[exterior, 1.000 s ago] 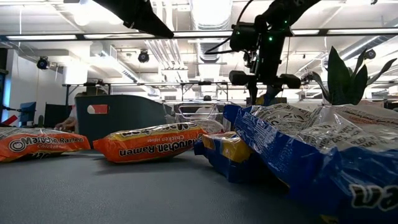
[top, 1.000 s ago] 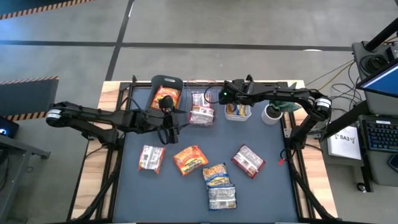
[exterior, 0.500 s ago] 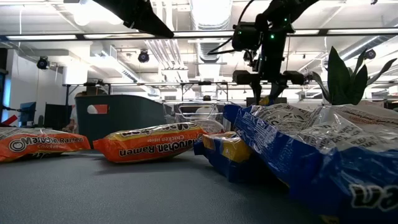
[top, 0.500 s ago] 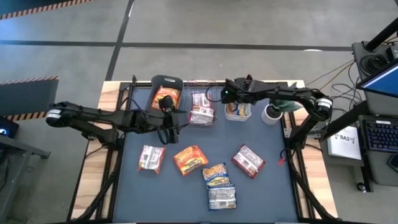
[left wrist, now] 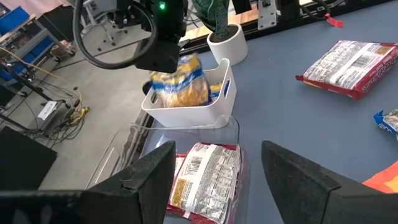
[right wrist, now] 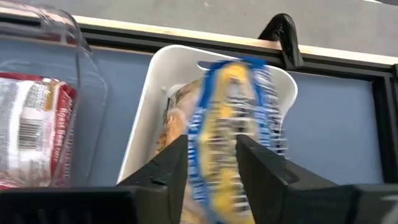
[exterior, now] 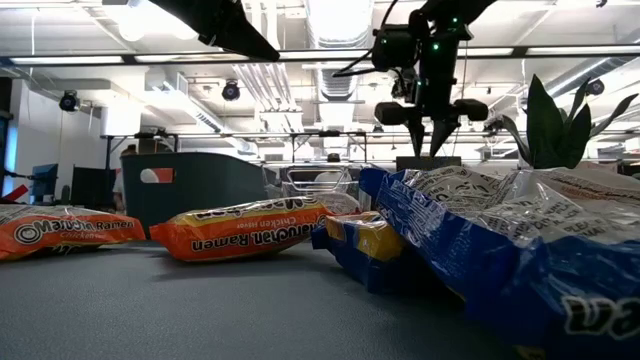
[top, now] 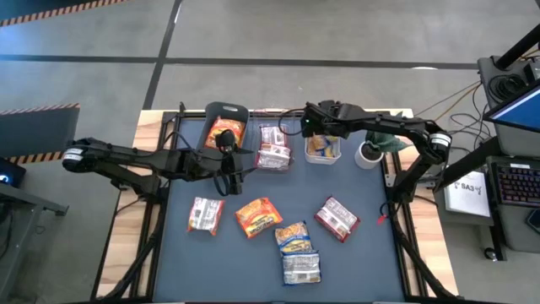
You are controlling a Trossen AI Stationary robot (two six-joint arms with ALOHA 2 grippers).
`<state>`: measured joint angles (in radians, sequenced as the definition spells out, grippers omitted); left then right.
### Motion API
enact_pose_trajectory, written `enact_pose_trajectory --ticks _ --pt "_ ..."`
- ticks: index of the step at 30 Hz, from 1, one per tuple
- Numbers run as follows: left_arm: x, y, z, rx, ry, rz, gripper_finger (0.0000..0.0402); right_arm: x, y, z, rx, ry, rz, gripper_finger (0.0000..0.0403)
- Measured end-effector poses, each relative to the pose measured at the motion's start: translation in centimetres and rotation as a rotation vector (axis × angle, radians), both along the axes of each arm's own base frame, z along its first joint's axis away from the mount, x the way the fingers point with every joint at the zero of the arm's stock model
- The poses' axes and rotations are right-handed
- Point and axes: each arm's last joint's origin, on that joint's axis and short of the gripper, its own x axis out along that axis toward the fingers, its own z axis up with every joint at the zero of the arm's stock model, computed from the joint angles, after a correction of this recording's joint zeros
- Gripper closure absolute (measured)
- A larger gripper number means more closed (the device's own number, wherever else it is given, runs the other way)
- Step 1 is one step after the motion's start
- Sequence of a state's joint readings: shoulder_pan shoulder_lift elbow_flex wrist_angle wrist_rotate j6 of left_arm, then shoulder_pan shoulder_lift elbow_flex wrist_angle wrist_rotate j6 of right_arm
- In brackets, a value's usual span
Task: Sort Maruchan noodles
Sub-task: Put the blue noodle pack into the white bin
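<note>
Your right hand hangs above the white bin, pointing down and has just let go of a yellow-and-blue packet; the wrist views show that packet below the fingers. Your left hand waits with fingers apart over the table near the clear bin. Five packets lie loose on the table: two orange, one red-and-white, two yellow-and-blue.

Yellow-blue packet upright, over white bin
</note>
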<state>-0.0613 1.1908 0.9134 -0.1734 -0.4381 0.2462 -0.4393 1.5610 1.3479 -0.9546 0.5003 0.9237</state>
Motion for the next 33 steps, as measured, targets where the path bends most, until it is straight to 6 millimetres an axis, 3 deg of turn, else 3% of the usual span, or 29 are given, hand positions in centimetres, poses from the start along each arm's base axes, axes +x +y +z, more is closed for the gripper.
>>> enact_pose_trajectory --ticks 12,33 --pt "0.0 0.0 0.0 0.0 0.0 -0.001 0.0183 -0.2 0.0 -1.0 -0.001 0.067 0.011 0.0389" --pt "0.0 0.0 0.0 0.002 0.002 -0.003 0.0183 -1.6 0.6 -5.8 0.009 0.135 -0.007 0.0394"
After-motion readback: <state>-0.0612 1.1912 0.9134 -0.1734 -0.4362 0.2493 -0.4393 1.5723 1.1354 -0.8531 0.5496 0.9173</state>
